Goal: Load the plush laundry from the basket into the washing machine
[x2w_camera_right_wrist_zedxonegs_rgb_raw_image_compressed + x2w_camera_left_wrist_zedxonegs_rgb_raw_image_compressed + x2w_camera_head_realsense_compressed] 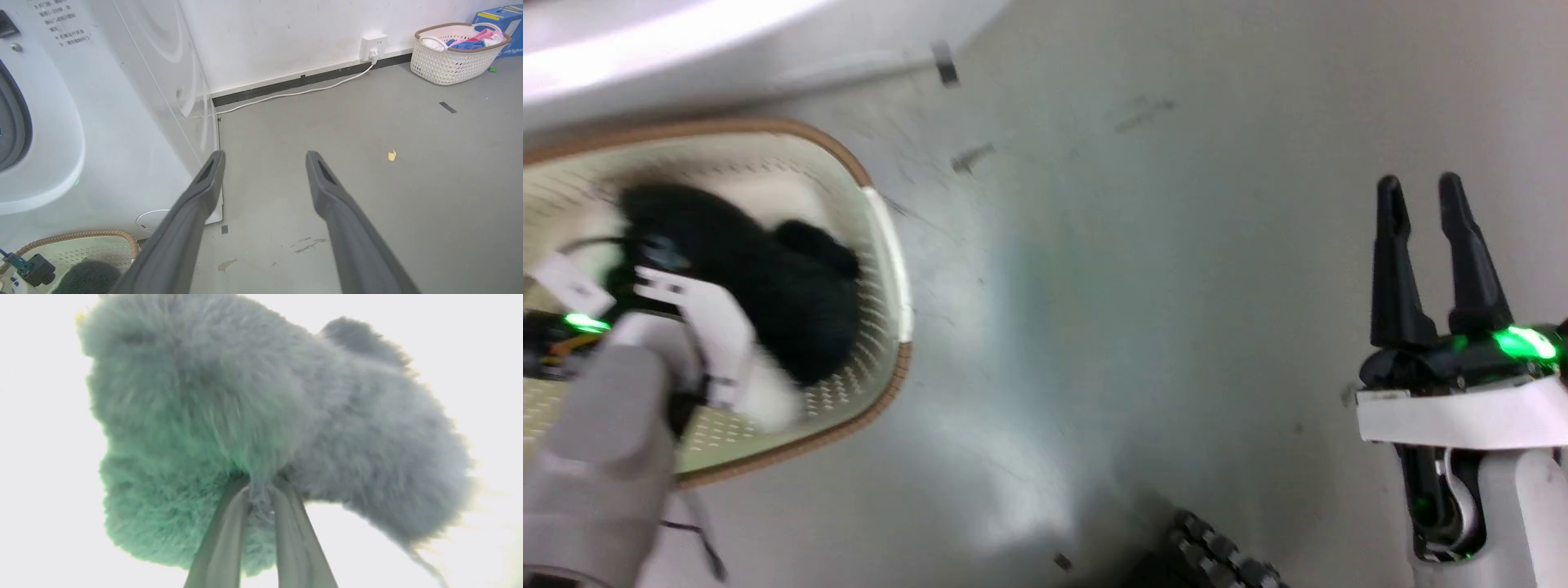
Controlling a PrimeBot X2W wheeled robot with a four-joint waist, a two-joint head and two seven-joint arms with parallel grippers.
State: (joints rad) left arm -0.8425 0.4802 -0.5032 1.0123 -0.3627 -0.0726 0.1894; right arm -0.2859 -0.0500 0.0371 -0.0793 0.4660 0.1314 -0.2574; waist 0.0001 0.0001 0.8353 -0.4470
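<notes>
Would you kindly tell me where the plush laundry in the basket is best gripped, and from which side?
I'd pinch the deep fur on the broad middle of the plush laundry, coming straight down through the open top of the basket, since its walls block the sides. The left hand is shut on such a tuft.

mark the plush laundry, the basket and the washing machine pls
plush laundry (pixel 792 302): head view, on the black fur of its body.
basket (pixel 892 253): head view, on the pale side handle at its rim.
washing machine (pixel 122 102): right wrist view, on its white front panel.
</notes>
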